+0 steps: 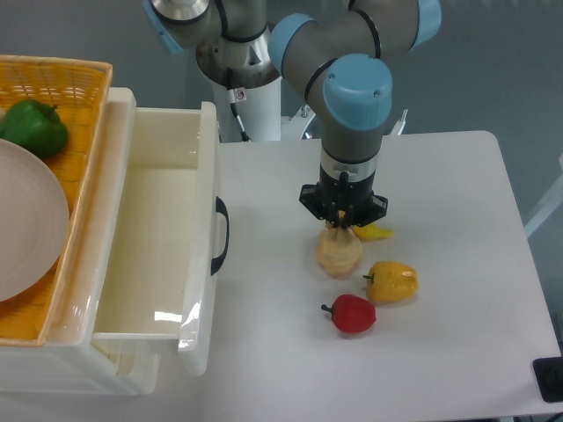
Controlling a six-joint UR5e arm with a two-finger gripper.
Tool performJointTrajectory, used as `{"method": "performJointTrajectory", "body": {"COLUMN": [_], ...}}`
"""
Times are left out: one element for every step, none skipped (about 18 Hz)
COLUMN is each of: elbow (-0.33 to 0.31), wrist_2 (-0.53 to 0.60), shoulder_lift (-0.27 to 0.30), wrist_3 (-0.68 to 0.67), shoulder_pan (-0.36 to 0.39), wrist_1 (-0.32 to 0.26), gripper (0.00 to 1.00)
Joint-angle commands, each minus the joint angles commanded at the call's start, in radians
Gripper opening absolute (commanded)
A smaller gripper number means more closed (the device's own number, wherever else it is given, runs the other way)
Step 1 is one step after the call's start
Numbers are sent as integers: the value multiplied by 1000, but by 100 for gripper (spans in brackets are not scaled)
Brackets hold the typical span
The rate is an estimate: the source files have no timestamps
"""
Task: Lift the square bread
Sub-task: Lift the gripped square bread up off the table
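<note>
The square bread (339, 254) is a pale tan, rounded piece hanging on edge just below my gripper (341, 230), right of the table's middle. The gripper points straight down and its fingers are shut on the bread's top edge. I cannot tell whether the bread's lower end touches the white table (457, 202). The fingertips are mostly hidden by the gripper body and the bread.
A yellow pepper (392, 281) and a red pepper (354, 314) lie just right of and below the bread. A small yellow item (376, 233) lies behind the gripper. An open white drawer (158, 246) stands at left, beside a wicker basket (62, 83) with a green pepper (33, 128) and a plate (26, 220).
</note>
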Motion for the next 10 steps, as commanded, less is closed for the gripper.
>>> {"method": "performJointTrajectory", "body": {"elbow": [-3, -14, -21, -23, -25, -32, -41, -43, -43, -43], "wrist_2": [0, 0, 0, 0, 0, 0, -2, -2, -2, -2], "shoulder_lift": [2, 11, 20, 25, 28, 32, 40, 41, 41, 43], "wrist_3": [14, 29, 49, 66, 78, 81, 81, 81, 81, 81], "shoulder_pan": [0, 2, 11, 15, 17, 20, 28, 31, 32, 34], "wrist_1": [-5, -14, -15, -18, -24, -23, -23, -23, -25, -25], "gripper": [17, 17, 17, 17, 17, 17, 17, 17, 17, 17]}}
